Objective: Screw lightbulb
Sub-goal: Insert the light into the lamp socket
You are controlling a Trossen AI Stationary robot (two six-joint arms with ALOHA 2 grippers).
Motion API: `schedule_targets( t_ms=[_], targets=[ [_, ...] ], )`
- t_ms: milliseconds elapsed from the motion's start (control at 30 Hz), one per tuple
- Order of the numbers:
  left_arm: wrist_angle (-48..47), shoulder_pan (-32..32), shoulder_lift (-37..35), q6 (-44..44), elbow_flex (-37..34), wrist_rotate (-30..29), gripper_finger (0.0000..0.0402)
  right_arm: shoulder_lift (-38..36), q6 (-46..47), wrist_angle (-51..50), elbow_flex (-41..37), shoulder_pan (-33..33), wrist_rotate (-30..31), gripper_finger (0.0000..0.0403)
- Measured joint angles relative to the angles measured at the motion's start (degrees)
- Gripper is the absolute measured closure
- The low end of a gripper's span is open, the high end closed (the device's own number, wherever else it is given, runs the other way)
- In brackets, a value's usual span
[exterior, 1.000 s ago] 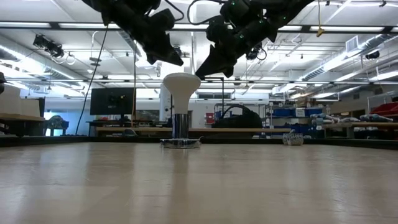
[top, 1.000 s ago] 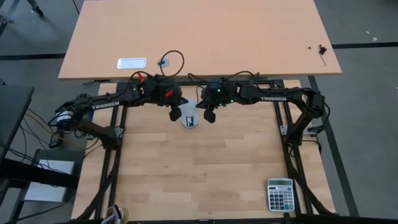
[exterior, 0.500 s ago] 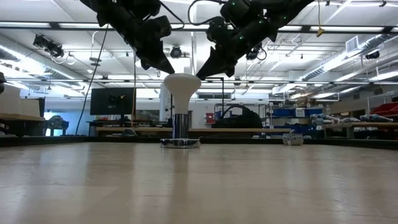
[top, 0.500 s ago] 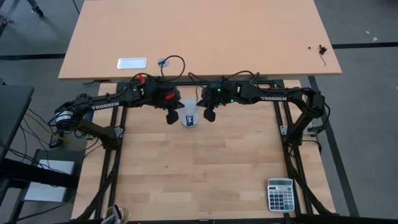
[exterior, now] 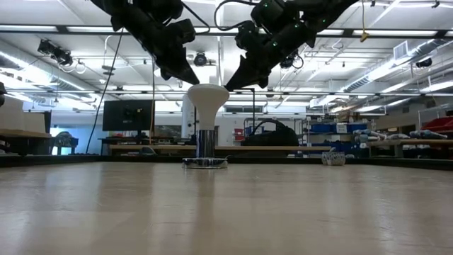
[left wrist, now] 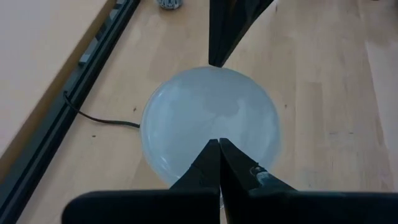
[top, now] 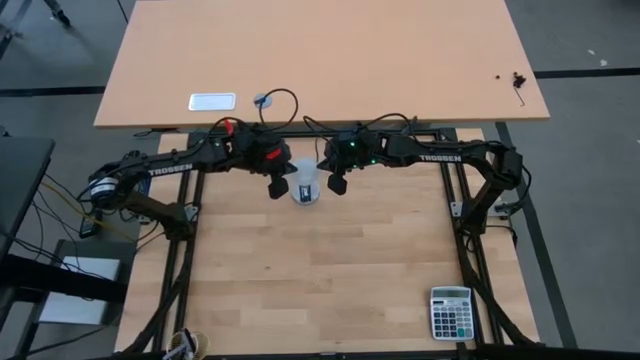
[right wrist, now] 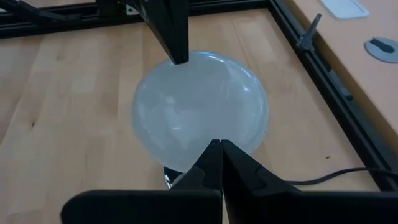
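Overhead, both pincers pinched closed, holding nothing, flanking lightbulb (top: 306,184) upright on pale wood table (top: 320,280); workshop behind.

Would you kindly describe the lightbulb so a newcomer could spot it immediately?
Find the wooden table, then the two dark arms meeting at its far edge. Between them stands the lightbulb, upright on a metal socket, the only white, dome-headed thing there.
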Motion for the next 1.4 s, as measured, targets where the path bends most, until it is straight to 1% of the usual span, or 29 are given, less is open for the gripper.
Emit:
schedule_targets(
  t_ms=[300,400,533,667,733,800,933,1000,1200,1400],
  targets=[
    [1.0,0.0,0.8,0.0,0.0,-0.2,0.0402,0.0,0.0,-1.1,0.0,0.0,-0.4,0.0395],
    [0.8,0.0,0.8,0.0,0.0,-0.1,0.0402,0.0,0.2,-1.2,0.0,0.0,-2.3,0.0395],
    [0.6,0.0,0.8,-0.1,0.0,-1.1,0.0402,0.0,0.1,-1.3,0.0,0.7,-3.1,0.0395],
    [0.9,0.1,1.0,-0.1,0.0,-2.1,0.0402,0.3,-0.1,-1.9,0.0,1.8,-7.7,0.0396],
    [0.8,0.0,1.0,-0.2,-0.1,-2.3,0.0402,0.2,-0.5,-1.5,0.0,2.4,-8.4,0.0395],
    [0.8,0.0,1.0,-0.4,-0.1,-2.3,0.0402,-0.5,-0.7,-1.7,0.0,2.5,-7.2,0.0395],
    [0.6,0.0,1.0,-0.7,-0.1,-2.3,0.0402,-2.1,-0.6,-1.2,0.0,1.3,-0.4,0.0395],
    [0.6,0.0,1.0,-0.9,-0.1,-2.3,0.0402,-2.0,-0.3,-1.9,0.0,0.2,1.4,0.0395],
    [0.2,0.0,1.0,-1.0,-0.1,-2.5,0.0402,0.9,-0.2,-2.6,0.0,-1.1,0.8,0.0395],
    [-0.5,0.0,0.9,-1.1,-0.1,-3.7,0.0402,1.1,-0.2,-2.0,0.0,-1.0,0.1,0.0395]
  ],
)
